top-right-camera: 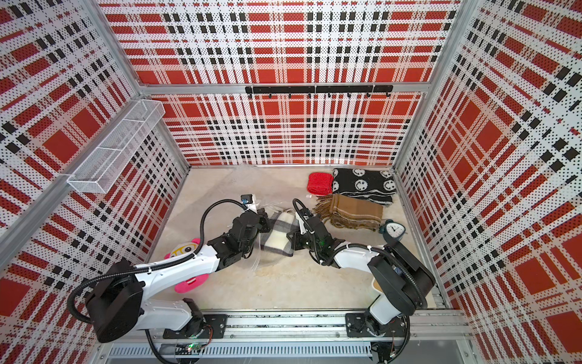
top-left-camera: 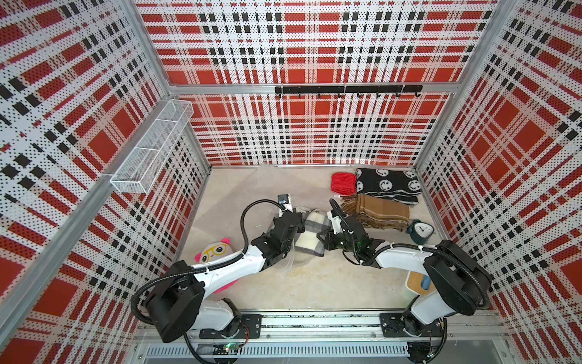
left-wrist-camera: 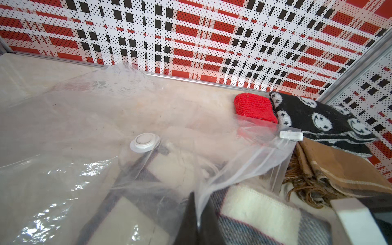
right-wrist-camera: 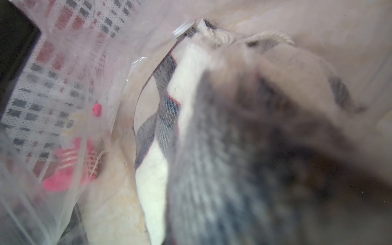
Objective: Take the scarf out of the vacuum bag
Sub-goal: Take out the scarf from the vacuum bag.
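The scarf [top-left-camera: 310,236], judged soft and light, is pinched at its 3 o'clock edge by the right gripper [top-left-camera: 320,235]; the slippery vacuum bag [left-wrist-camera: 63,127] is clamped by the left gripper [top-left-camera: 298,220].

Cream-and-grey checked scarf [top-left-camera: 310,238] (clear bag [left-wrist-camera: 63,118])

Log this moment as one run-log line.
step: pulling scarf out | left tool: shut on bag edge | right tool: shut on scarf | scarf: partly inside bag
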Motion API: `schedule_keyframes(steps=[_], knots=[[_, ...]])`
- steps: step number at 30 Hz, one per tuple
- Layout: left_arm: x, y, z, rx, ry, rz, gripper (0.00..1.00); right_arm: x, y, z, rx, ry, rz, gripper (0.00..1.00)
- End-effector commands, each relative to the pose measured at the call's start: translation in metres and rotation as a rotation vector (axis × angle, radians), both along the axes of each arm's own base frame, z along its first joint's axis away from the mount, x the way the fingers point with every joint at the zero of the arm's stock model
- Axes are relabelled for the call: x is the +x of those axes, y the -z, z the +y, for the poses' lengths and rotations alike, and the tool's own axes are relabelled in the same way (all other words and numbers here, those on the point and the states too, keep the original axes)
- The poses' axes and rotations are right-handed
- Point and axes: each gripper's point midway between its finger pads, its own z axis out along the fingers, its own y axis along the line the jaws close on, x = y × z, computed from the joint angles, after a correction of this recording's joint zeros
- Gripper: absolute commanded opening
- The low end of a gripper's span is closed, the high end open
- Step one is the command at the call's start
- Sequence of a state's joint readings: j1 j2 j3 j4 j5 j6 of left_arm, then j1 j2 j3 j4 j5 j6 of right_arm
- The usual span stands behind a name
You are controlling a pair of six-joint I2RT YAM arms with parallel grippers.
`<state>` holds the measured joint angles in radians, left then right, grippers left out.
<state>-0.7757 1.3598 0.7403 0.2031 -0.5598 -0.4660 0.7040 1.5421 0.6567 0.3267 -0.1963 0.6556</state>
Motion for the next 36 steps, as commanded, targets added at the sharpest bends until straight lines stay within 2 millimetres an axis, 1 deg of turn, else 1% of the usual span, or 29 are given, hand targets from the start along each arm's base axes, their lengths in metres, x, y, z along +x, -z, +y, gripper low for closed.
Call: schedule_keyframes(steps=[1,5,11,15,19,22,26,30,32,36], knots=[[0.004,0.006,0.002,0.012,-0.026,0.001,0.00,-0.004,-0.010,-0.009,0.002,-0.002,0.015,0.11],[0.005,0.010,0.001,0.011,-0.019,0.007,0.00,-0.011,-0.017,-0.017,0.004,0.014,0.027,0.11],[0.007,0.019,-0.002,0.022,-0.018,0.023,0.00,-0.024,-0.014,-0.032,-0.027,0.026,0.078,0.12],[0.010,0.026,0.001,0.041,-0.038,0.033,0.00,-0.027,-0.013,-0.049,-0.028,0.044,0.125,0.12],[0.013,0.034,0.001,0.052,-0.042,0.049,0.00,-0.031,-0.012,-0.071,-0.078,0.087,0.151,0.12],[0.016,0.040,0.001,0.060,-0.048,0.064,0.00,-0.034,-0.015,-0.084,-0.089,0.113,0.169,0.13],[0.022,0.045,0.012,0.073,-0.079,0.077,0.00,-0.043,-0.017,-0.099,-0.137,0.139,0.190,0.13],[0.024,0.049,0.014,0.066,-0.075,0.088,0.00,-0.051,-0.021,-0.115,-0.171,0.170,0.198,0.16],[0.023,0.048,0.014,0.071,-0.076,0.086,0.00,-0.055,-0.015,-0.123,-0.194,0.176,0.222,0.15],[0.023,0.046,0.015,0.070,-0.079,0.081,0.00,-0.057,0.009,-0.148,-0.238,0.227,0.280,0.14]])
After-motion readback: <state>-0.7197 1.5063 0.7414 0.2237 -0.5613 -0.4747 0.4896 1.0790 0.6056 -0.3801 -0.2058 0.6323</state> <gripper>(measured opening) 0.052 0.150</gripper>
